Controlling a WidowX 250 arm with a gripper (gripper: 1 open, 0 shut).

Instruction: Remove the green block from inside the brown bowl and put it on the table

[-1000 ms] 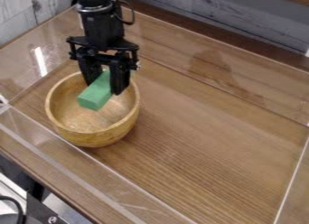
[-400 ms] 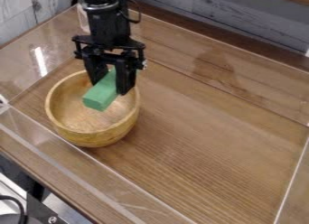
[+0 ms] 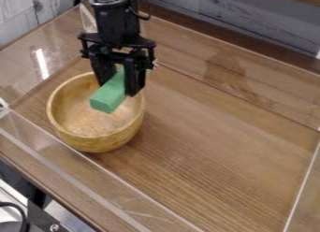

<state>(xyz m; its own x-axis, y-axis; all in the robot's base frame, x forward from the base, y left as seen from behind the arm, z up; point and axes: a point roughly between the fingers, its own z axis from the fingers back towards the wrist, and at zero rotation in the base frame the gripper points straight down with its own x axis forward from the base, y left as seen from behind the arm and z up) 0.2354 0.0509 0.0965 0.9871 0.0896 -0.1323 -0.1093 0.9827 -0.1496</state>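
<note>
Green is what catches the eye: the green block (image 3: pixel 109 94) hangs tilted in the gripper (image 3: pixel 122 79), the black fingers clamped on its upper end while its lower end dips toward the hollow of the brown bowl (image 3: pixel 95 114). Compared with a second ago, the block has come up and drifted a little toward the bowl's right-hand rim; earlier its lower end sat deeper over the bowl's middle, and now more of the pale wooden floor shows beneath it. I'd judge the lift is well under way but not finished, since the bar is above the bowl's opening rather than past its wall, and nothing has been set down on the table (image 3: pixel 225 133) yet.

Around the bowl there is little to worry about. To its right the tabletop runs bare and streaky up to the low clear acrylic walls (image 3: pixel 300 194) that border it. Beyond the bowl, behind the arm, a grey plank backdrop shows.

What stands in the way is mainly the bowl's own thick rim on the right side: the dangling low end of the bar could clip it if the arm travels sideways before rising further. The grip is near one end, so the bar might also swing or slip.
</note>
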